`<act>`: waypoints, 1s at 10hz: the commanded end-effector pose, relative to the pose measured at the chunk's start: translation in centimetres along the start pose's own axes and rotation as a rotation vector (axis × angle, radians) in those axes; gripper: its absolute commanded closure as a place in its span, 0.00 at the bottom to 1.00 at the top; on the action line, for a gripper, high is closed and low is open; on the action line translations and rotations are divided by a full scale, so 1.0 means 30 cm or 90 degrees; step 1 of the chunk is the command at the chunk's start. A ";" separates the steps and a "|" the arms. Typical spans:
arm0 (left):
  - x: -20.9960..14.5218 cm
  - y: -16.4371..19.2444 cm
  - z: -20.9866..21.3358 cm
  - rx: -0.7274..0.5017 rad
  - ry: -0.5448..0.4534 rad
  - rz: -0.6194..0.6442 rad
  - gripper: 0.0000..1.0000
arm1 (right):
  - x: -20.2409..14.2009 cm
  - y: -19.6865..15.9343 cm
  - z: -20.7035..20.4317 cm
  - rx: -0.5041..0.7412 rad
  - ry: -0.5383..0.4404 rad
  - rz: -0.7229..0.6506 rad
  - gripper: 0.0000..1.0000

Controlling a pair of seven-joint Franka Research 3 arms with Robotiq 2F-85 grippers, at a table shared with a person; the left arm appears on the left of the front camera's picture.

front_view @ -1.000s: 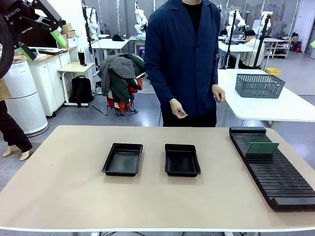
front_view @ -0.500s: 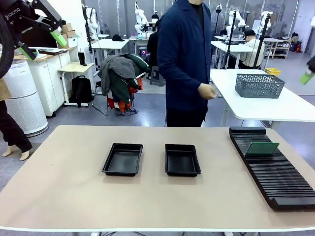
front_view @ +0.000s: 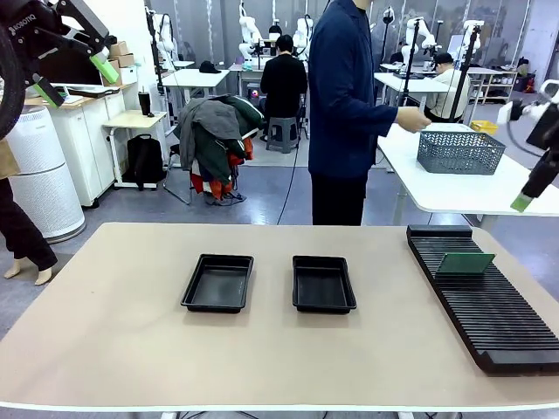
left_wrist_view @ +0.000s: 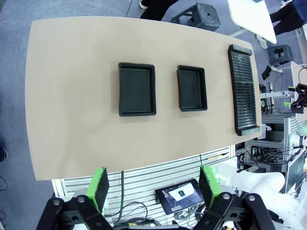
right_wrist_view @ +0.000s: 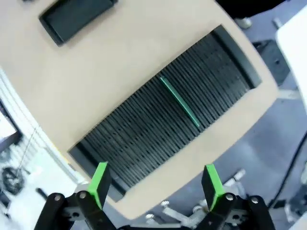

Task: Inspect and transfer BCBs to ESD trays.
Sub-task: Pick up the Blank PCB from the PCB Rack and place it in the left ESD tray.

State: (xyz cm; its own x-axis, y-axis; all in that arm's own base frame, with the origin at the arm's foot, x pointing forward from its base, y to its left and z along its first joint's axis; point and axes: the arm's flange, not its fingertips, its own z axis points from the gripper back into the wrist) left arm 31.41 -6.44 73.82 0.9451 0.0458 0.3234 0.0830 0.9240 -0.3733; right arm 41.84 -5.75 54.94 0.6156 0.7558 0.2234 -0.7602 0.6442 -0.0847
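Note:
Two empty black ESD trays lie side by side mid-table, the left one point(front_view: 217, 284) point(left_wrist_view: 137, 89) and the right one point(front_view: 323, 286) point(left_wrist_view: 192, 87). One green BCB point(front_view: 465, 263) point(right_wrist_view: 180, 101) stands on edge in a slot near the far end of the black ribbed rack point(front_view: 493, 314) point(right_wrist_view: 144, 139). My left gripper point(front_view: 77, 80) point(left_wrist_view: 154, 186) hangs open high above the table's left side, holding nothing. My right gripper point(right_wrist_view: 156, 184) is open and empty, high over the rack. One of its green fingertips point(front_view: 521, 202) shows at the right edge of the front view.
A person in a dark blue coat point(front_view: 349, 105) stands behind the table, turned right, a hand point(front_view: 410, 118) reaching toward the grey mesh basket point(front_view: 460, 150) on a white table. The rack point(left_wrist_view: 243, 91) runs along the table's right edge.
The person turned from facing the table and stepped right, reaching toward the basket. My right gripper came into the front view from the right and dropped lower. The left arm stayed put.

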 end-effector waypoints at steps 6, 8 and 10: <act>-0.001 0.001 -0.004 -0.007 0.002 -0.003 0.00 | 0.036 -0.110 -0.298 0.013 0.044 0.373 0.00; -0.001 0.001 -0.004 -0.007 0.002 -0.003 0.00 | 0.045 -0.145 -0.346 0.045 0.057 0.414 0.00; -0.001 0.001 -0.004 -0.007 0.002 -0.003 0.00 | 0.043 -0.167 -0.399 0.060 0.051 0.431 0.00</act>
State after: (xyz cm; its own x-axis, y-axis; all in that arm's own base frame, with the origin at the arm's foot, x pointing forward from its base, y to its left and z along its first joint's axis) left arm 31.40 -6.44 73.83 0.9451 0.0457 0.3236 0.0832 0.9240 -0.3733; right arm 48.17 -5.86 44.06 0.0311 0.9986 0.0416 -0.9938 0.0353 -0.1052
